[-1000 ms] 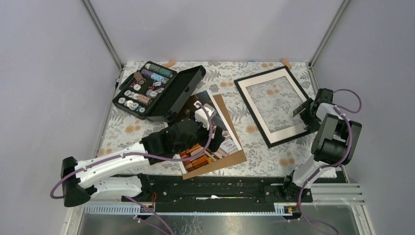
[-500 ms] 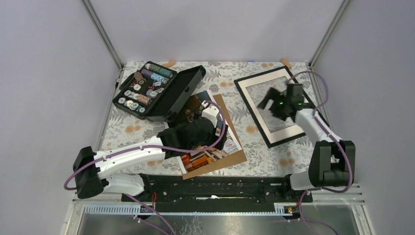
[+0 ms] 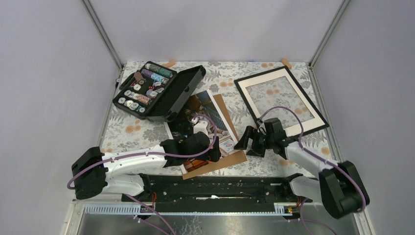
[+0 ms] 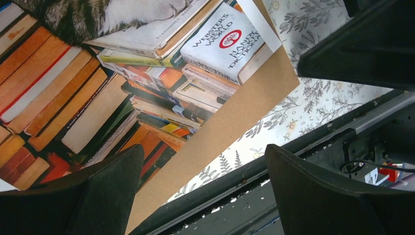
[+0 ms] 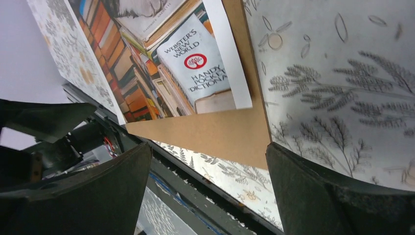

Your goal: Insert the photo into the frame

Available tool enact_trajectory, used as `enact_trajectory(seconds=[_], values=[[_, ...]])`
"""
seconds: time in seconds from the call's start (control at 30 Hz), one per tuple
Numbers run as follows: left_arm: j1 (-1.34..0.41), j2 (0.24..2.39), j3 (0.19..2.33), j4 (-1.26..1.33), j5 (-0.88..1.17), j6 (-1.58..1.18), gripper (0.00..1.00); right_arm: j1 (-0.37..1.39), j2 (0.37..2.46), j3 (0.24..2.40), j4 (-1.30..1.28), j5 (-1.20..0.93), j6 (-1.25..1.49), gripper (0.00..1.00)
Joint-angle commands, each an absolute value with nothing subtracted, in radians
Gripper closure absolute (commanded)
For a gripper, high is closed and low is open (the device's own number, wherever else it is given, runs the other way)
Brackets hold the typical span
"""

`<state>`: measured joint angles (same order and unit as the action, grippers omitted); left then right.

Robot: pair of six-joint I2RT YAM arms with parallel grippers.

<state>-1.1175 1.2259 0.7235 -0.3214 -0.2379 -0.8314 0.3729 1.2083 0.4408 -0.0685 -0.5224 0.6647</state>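
Photo: we see the paper print of a tabby cat among stacked books (image 3: 219, 119) lying flat on a plain brown backing board (image 3: 235, 157), mid-table, apart from the frame.
Frame: the thin black rectangular frame with cream mat (image 3: 251, 98) lies flat at the far right; we see the floral cloth through its opening.
Left gripper (image 4: 203, 156): we find its jaws spread wide over the photo's near edge, gripping nothing.
Right gripper (image 5: 208, 147): also wide apart and empty, low by the board's near right corner, between photo and frame.
Table (image 3: 230, 78): patterned cloth; an open black case of thread spools (image 3: 147, 88) sits far left.
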Motion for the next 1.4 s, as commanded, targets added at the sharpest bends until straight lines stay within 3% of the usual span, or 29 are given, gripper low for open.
enact_trajectory(seconds=[0.0,0.33,0.93,1.17,1.37], values=[[-1.119,1.238,0.658,-0.216,-0.287,-0.915,0.01,0.380,1.036,0.369,-0.024,-0.441,0.815,0.07],[-1.120,1.323,0.579,-0.067,-0.206,-0.986,0.01,0.380,1.031,0.256,0.199,-0.502,1.012,0.32],[-1.119,1.305,0.465,0.023,-0.175,-1.021,0.01,0.379,1.239,0.168,0.474,-0.339,1.127,0.32],[-1.118,1.310,0.465,0.036,-0.168,-1.001,0.01,0.378,1.359,0.169,0.697,-0.420,1.140,0.31],[-1.119,1.308,0.459,0.036,-0.181,-0.991,0.01,0.378,1.497,0.180,0.923,-0.521,1.156,0.36]])
